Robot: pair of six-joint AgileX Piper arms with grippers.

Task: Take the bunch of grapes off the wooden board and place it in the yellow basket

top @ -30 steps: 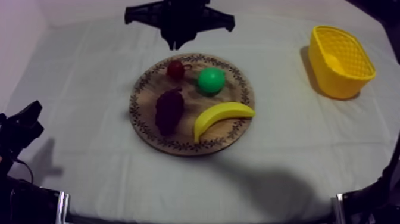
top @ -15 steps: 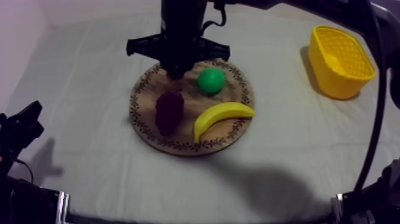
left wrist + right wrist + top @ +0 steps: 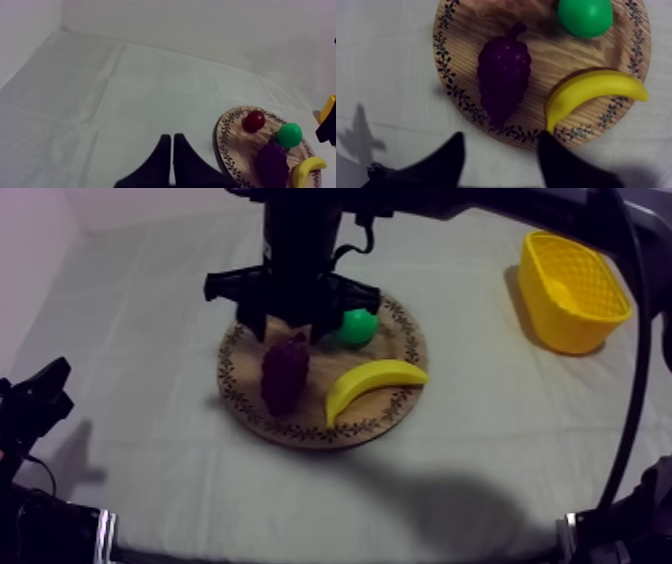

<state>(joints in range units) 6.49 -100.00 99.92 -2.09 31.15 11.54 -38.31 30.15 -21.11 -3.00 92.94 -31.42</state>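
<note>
bunch of grapes (image 3: 285, 375) lies on the wooden board (image 3: 245, 410) beside the banana (image 3: 372, 383), right gripper (image 3: 500, 136) above it with fingers spread and empty, so approach step; next, I'd judge: descend, straddle the bunch, close, carry to the yellow basket (image 3: 560, 328), well apart.

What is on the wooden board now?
A bunch of grapes, a green fruit, a banana and a small red fruit. From above, the right arm covers the red fruit and part of the board.
</note>
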